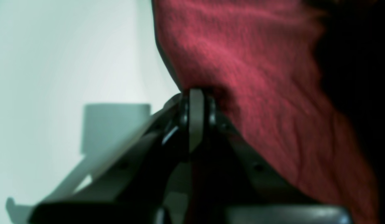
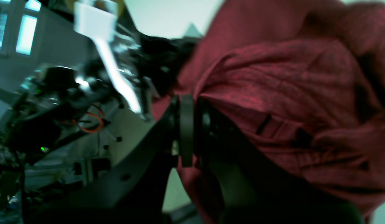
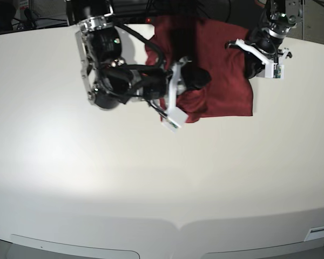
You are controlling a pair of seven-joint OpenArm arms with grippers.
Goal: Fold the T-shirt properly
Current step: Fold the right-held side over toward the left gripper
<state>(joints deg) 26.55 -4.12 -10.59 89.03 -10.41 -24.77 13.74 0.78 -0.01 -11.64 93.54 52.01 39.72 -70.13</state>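
Maroon knit T-shirt [image 3: 221, 81] lies bunched at the far edge of the cream-white table [image 3: 151, 178], plain, with no brand, label or writing legible anywhere on it.

Beside the T-shirt's outer edge, the left gripper [image 1: 196, 102] has its black fingers pressed together, and the fuzzy red cloth drapes from just behind their tips; whether the fabric is actually pinched there cannot be told. That arm reaches down steeply from the table's far corner, its white-bracketed wrist tilted toward the cloth.

Over the T-shirt's opposite side, the right gripper [image 2: 187, 124] is clenched on a gathered fold, with wrinkled cloth bulging past its fingers. Its arm stretches out level across the table toward the T-shirt, elbow bent, black cables looping over the joints.
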